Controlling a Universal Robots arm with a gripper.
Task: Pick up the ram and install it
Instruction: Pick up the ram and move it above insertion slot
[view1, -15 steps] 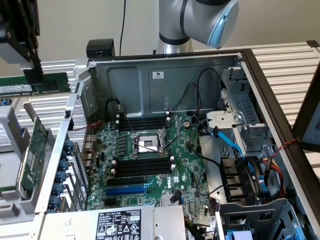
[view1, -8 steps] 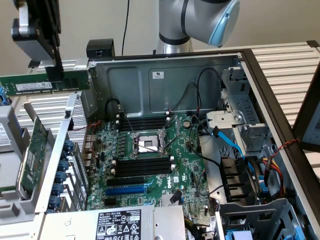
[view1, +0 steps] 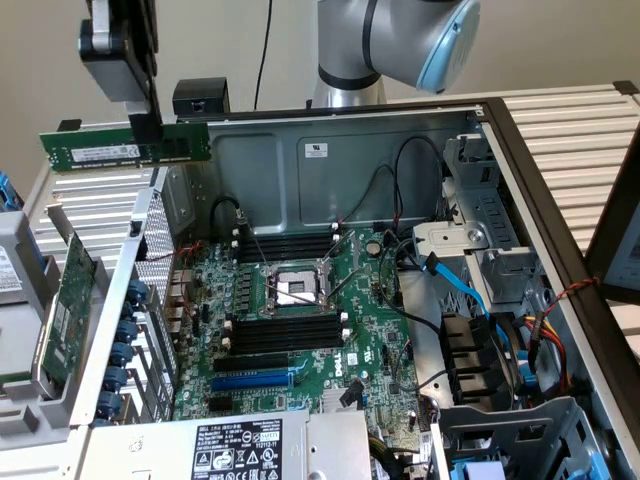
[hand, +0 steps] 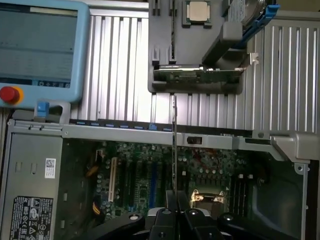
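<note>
Your main risk is the grip. The tool (view1: 146, 133) is clamped on the long, narrow green circuit-board ram (view1: 95, 150), pinching its flat faces roughly mid-length, so both ends stick out well past the fingers. With that much overhang, I judge that any knock on an end could twist the stick between the pads and leave it tilted.

The closest hazard is the grey sheet-metal wall of the open computer case (view1: 150, 215), directly below the tool. A low end of the ram could catch on its rim.

The black plastic memory slots with white end clips (view1: 285, 245) lie lower than the tool and well off to its side, flanking the silver processor socket (view1: 296, 290). Loose black cables (view1: 385, 205) loop just beyond them. A tilted stick would likely meet a slot crooked and jam or stress its edge contacts. You cannot tell from here whether the white clips stand open.

The arm reaches over the case from behind, its silver-and-blue joint (view1: 400, 40) high above the back wall. The tool hangs pointing straight down, holding the ram in the air with its long edge level, touching nothing else.

In the wrist view the ram (hand: 174, 140) shows edge-on as a thin line running out from the tool (hand: 174, 200). It crosses the green motherboard (hand: 145, 180) and the case rim, which suggests it sits straight in the fingers for now.
</note>
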